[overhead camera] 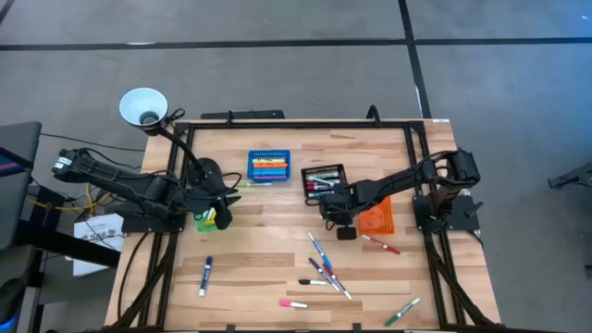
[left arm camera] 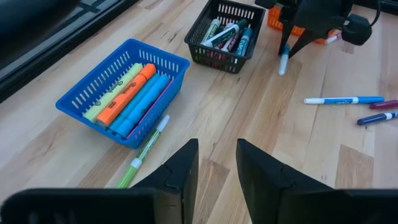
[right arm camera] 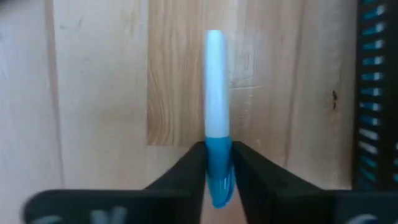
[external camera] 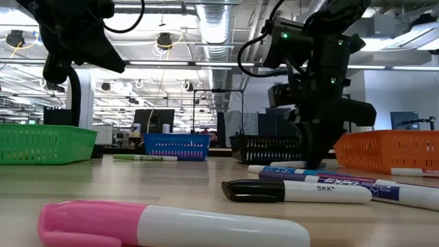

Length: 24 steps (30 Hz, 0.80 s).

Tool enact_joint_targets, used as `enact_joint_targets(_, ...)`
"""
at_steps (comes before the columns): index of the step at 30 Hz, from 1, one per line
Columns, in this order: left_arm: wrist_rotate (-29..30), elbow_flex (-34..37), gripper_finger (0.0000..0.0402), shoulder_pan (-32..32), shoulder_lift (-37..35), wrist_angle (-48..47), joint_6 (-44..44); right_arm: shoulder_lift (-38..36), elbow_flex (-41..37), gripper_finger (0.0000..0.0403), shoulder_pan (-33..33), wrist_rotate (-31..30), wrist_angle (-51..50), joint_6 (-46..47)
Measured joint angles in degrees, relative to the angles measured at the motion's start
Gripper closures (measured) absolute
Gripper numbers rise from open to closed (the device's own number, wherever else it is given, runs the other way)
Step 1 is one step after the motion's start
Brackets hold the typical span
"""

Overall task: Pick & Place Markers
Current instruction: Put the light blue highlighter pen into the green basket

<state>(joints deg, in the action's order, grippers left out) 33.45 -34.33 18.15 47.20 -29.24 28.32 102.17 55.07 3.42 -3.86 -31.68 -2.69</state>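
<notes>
Right gripper (right arm camera: 217, 171) jaws pinching blue-capped marker (right arm camera: 215, 93) by cap; smooth white barrel sticks out over pale wood-plank counter (overhead camera: 259, 250), just beside black mesh bin (overhead camera: 323, 178). Left gripper (left arm camera: 216, 165) near green bin (external camera: 41, 143), jaws slightly spread, nothing between. Four lattice plastic bins: blue bin (overhead camera: 268, 166), black, orange bin (overhead camera: 377, 218), green. Loose markers (overhead camera: 326, 270) scattered toward counter's near edge; one light-green marker between green and blue bins.

The right arm reaches in over mid-table, its gripper (right arm camera: 217, 171) pinched on a marker's (right arm camera: 215, 93) blue cap, while the left arm waits bent at the left, gripper (left arm camera: 216, 163) slightly parted.
</notes>
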Motion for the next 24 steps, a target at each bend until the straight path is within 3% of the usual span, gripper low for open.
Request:
enact_joint_targets(4, -0.02, 0.00, 0.0298, 0.00, 0.00, 0.71, 0.00, 0.04, 0.84, 0.0378, -0.04, -0.64, 1.67, 9.12)
enact_joint_targets(8, -0.01, 0.00, 0.0298, 0.00, 0.11, 2.53, 0.01, 0.50, 3.84, 0.0377, 0.97, -0.88, 2.55, 15.17)
enact_joint_targets(12, -0.02, 0.00, 0.0298, 0.00, 0.11, 5.51, 0.01, 0.41, 8.61, 0.0343, 3.22, -1.83, 8.37, 14.39)
enact_joint_targets(16, -0.03, 0.00, 0.0298, 0.00, 0.11, 6.87, 0.00, 0.20, 15.08, 0.0342, 6.64, -11.06, 9.56, 13.21)
enact_joint_targets(21, -2.31, 0.00, 0.0298, 0.01, 0.13, 6.88, -3.42, -4.21, 23.79, 0.0378, 12.89, -24.87, -2.86, 11.22)
enact_joint_targets(24, -4.01, 0.04, 0.0298, 0.11, 0.42, 7.35, -4.96, -9.17, 24.29, 0.0380, 16.88, -32.92, -6.66, 11.26)
